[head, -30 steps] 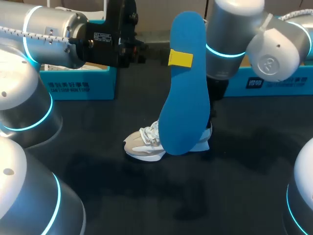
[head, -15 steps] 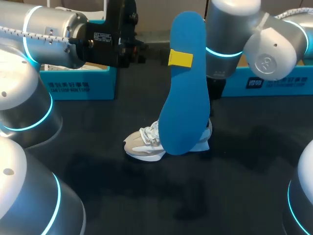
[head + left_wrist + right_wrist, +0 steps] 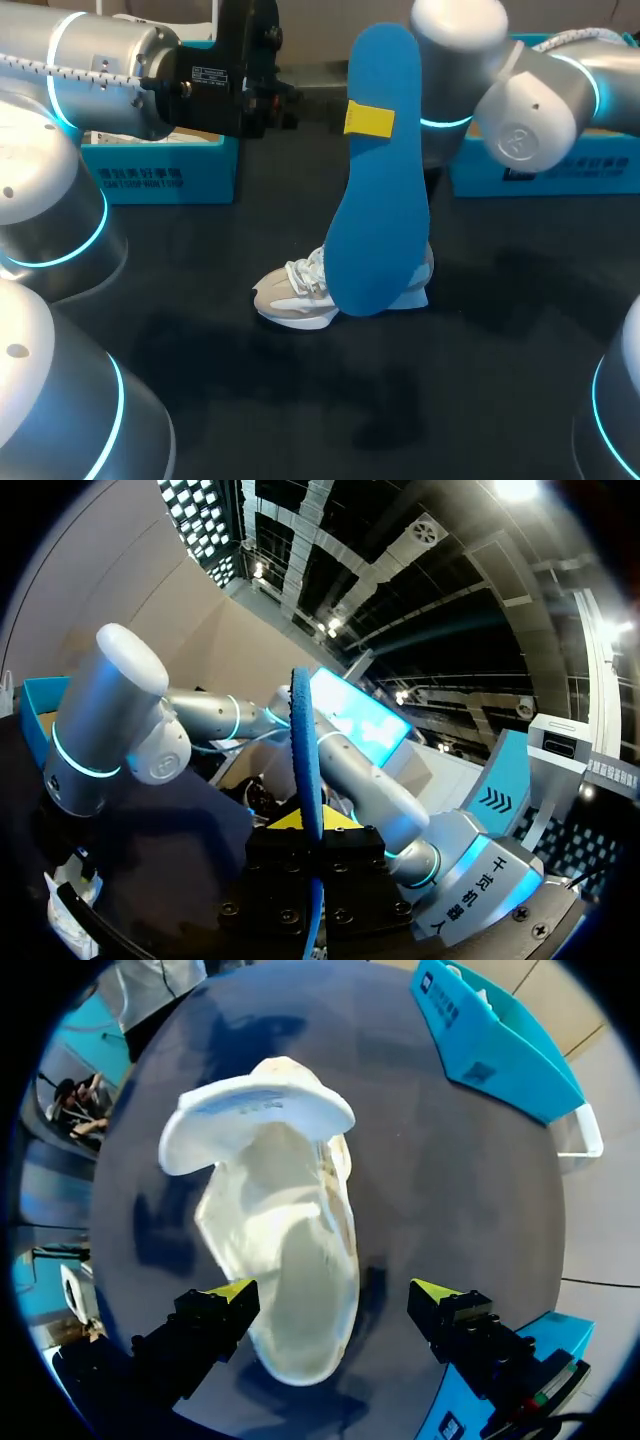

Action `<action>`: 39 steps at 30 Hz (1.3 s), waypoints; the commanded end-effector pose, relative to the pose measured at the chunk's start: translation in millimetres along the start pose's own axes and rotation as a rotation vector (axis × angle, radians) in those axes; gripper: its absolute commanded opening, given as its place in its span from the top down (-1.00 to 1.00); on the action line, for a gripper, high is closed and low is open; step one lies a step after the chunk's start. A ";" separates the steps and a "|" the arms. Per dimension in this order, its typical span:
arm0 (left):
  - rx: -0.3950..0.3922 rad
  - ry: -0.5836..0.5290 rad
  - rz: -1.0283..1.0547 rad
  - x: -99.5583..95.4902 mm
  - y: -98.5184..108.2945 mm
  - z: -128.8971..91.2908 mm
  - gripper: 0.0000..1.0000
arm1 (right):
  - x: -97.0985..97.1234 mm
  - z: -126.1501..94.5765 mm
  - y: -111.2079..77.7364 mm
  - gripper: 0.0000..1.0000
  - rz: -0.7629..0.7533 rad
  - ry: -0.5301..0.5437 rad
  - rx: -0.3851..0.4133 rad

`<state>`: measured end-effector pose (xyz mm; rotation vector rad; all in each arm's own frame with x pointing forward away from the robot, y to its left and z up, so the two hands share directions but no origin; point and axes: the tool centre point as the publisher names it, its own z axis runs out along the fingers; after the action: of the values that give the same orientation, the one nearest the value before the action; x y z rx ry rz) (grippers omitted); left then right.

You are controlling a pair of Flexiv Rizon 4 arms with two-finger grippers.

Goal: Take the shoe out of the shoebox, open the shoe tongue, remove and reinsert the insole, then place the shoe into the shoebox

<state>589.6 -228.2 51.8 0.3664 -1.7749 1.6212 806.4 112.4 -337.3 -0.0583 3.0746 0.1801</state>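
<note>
My left gripper [image 3: 368, 120] holds the blue insole [image 3: 375, 220] upright in the air over the middle of the table, one yellow tip lying on its near face. In the left wrist view the insole [image 3: 306, 750] shows edge-on, pinched in the shut left gripper [image 3: 308, 825]. The white shoe [image 3: 295, 292] lies on the dark table, its heel half hidden behind the insole. My right gripper [image 3: 333, 1292] hangs open above the shoe [image 3: 285, 1260], one yellow tip on each side of it and touching nothing. The tongue [image 3: 258, 1120] is folded out.
A blue shoebox [image 3: 160, 172] stands at the back left behind my left arm, and a second blue box [image 3: 545, 170] at the back right behind my right arm. The right wrist view shows one box [image 3: 495, 1035] beyond the shoe.
My right arm's elbow has swung left, uncovering more of the back right box. The left arm, the insole and the shoe have stayed put.
</note>
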 end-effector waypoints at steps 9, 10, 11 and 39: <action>-0.001 -0.001 0.000 0.0 0.5 0.2 1.00 | -17.4 51.5 9.5 -1.00 -0.038 0.059 -0.020; -0.001 -0.001 0.000 0.0 0.5 0.2 1.00 | -17.7 53.1 10.1 -0.83 -0.036 0.059 -0.028; -0.001 -0.001 0.000 0.0 0.5 0.2 1.00 | -18.1 54.8 10.9 -0.48 -0.039 0.057 -0.033; -0.001 -0.001 0.000 0.0 0.5 0.2 1.00 | 19.1 24.4 11.9 1.00 0.210 0.209 -0.143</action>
<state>589.5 -228.2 51.8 0.3664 -1.7749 1.6213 791.2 136.4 -374.0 0.2179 3.2534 0.4150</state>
